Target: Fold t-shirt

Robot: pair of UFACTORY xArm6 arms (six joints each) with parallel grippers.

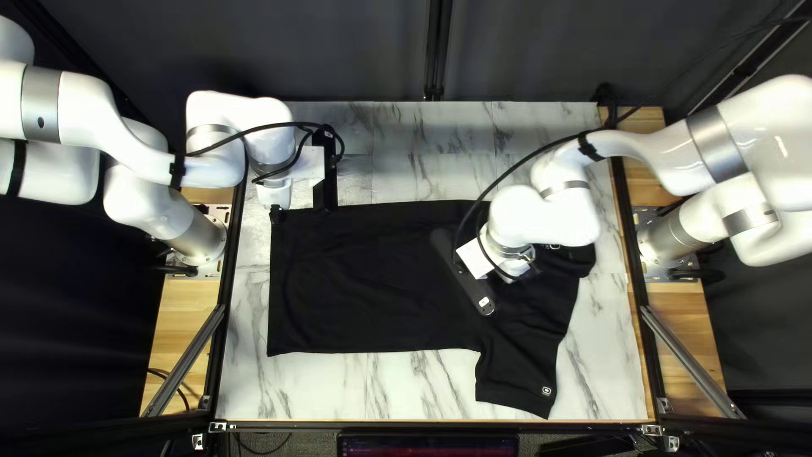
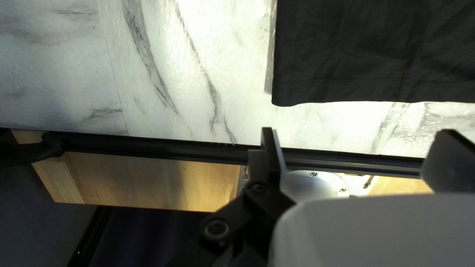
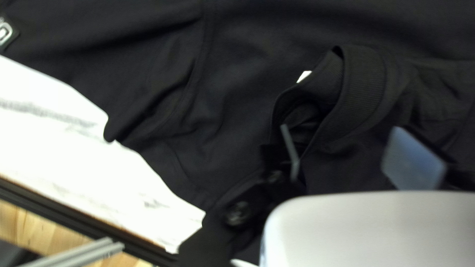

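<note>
The black t-shirt lies spread on the marble-patterned table, its hem at the left of the top left view and its collar toward the right. One sleeve extends toward the table's near edge (a small pale logo marks its end).

The left gripper is located at the hem's far corner. Its fingers are spread apart and grasp nothing; in the left wrist view the cloth lies ahead of them.

The right gripper is positioned above the shirt near the collar. Its fingers are parted, released, with dark cloth beneath; contact with the cloth cannot be confirmed, black against black.
</note>
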